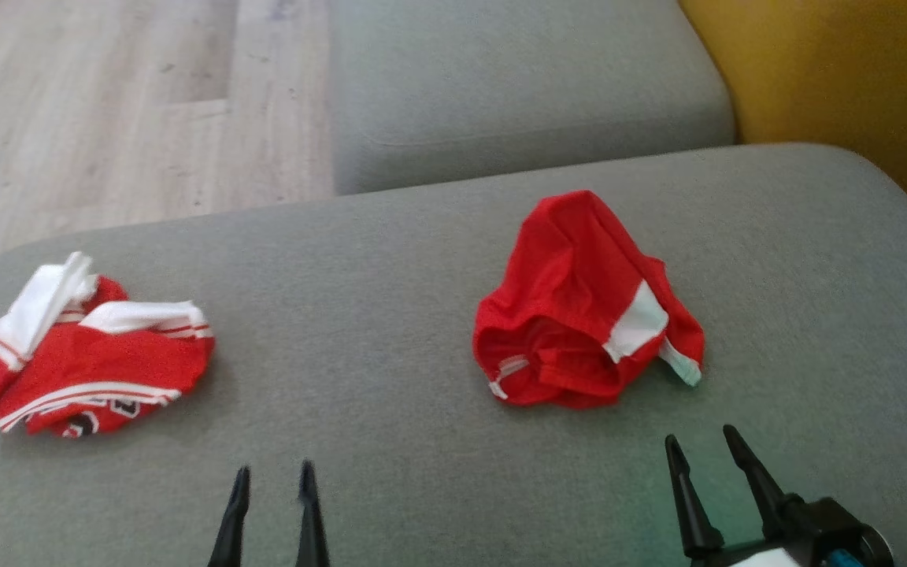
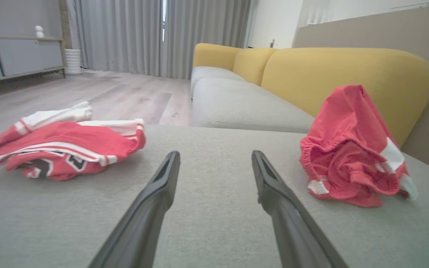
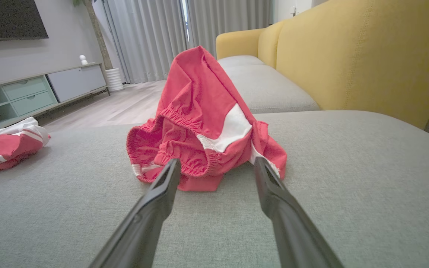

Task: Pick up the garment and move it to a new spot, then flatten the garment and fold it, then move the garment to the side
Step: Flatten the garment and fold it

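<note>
You have the red shorts (image 1: 579, 299) right of centre in the head view, crumpled into an upright heap on the grey sofa seat (image 1: 390, 315). Their elastic waistband gapes toward you, and a white panel shows on the heap's lower right side. Your right hand (image 1: 699, 435) sits at the lower right of the frame, near the shorts but not touching them, with its fingers spread wide and holding nothing. Your left hand (image 1: 275, 468) is at the bottom centre, also wide open and empty, over bare seat. A red and white jersey (image 1: 95, 362) lies bunched at the far left of the seat, well apart from the shorts.
</note>
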